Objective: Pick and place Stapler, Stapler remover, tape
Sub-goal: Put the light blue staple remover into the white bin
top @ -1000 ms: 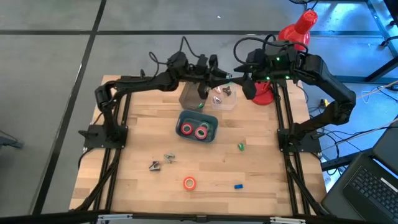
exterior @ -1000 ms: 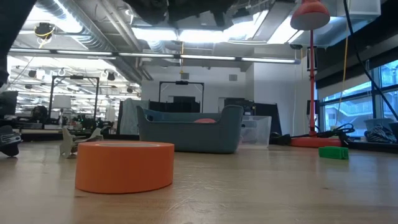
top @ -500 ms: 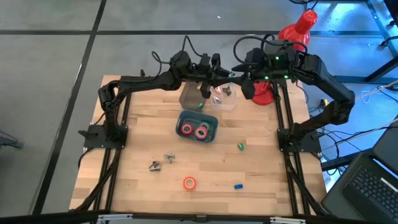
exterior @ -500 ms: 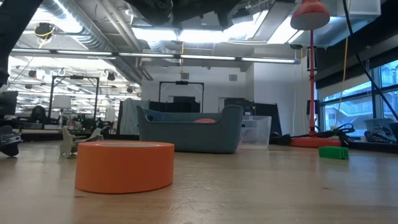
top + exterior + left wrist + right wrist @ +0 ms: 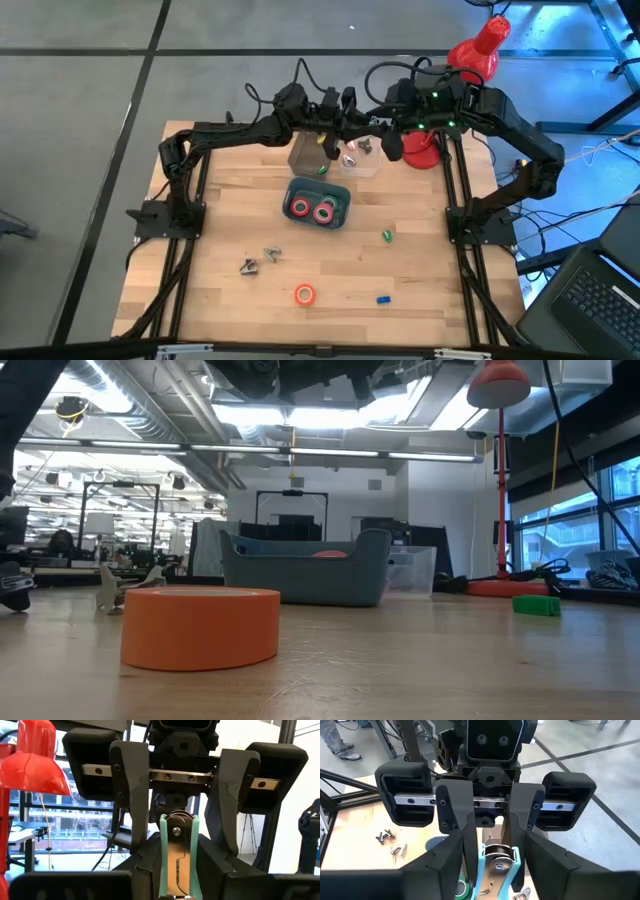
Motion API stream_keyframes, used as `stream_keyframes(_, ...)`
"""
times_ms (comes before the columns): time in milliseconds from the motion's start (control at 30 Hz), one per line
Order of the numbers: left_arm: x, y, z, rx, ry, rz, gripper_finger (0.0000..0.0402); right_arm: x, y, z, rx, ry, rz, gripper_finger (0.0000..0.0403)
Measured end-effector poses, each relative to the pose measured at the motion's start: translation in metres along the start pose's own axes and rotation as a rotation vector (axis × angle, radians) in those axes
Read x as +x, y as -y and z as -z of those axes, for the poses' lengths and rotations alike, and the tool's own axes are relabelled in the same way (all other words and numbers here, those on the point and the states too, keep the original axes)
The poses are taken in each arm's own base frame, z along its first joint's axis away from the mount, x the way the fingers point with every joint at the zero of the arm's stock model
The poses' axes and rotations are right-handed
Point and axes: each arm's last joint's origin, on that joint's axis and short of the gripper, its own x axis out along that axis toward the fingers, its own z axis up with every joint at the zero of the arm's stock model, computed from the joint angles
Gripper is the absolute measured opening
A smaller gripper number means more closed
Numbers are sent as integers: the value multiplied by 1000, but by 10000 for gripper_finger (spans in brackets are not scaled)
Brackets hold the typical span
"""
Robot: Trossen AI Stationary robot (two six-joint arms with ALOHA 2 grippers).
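A mint-green stapler with a metal middle (image 5: 495, 865) hangs in the air between my two grippers, above the clear boxes at the table's far side. My left gripper (image 5: 345, 128) is shut on it. My right gripper (image 5: 385, 138) faces it from the table's right. It is open, and its fingers (image 5: 135, 820) stand on either side of the stapler (image 5: 178, 855) without touching it. Two red tape rolls (image 5: 312, 210) lie in the blue-grey bin (image 5: 340, 195). An orange roll (image 5: 304, 294) lies flat near the front edge. Stapler removers (image 5: 260, 260) rest on the wood. My left gripper pinches the stapler's green sides (image 5: 482, 862) between its two fingers (image 5: 467, 850), coming level from the table's left. The stapler is lifted clear and points toward the right gripper.
Two clear boxes (image 5: 360, 165) stand beneath the grippers, one holding more stapler removers (image 5: 352, 156). A red lamp (image 5: 478, 45) stands at the far right, its base (image 5: 425, 150) beside the right gripper. A small green block (image 5: 386, 236) and a blue one (image 5: 382, 298) lie on the wood.
My right gripper has moved toward the table's left, closing in on the left gripper and the stapler it holds. The left gripper has stayed almost where it was.
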Motion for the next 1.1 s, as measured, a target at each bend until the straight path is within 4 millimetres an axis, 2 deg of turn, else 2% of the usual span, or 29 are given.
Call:
stream_keyframes(67,0,0,1,-5,-6,0,80,0,0,0,-2,-2,0,167)
stream_keyframes(167,0,0,1,-15,-11,-2,80,-1,0,0,-9,0,5,162)
stream_keyframes(600,-1,-1,2,-12,-34,15,80,-1,0,1,0,-14,-8,90)
stream_keyframes(1100,-1,-3,8,-24,-95,-12,80,0,0,7,-2,-66,-10,89)
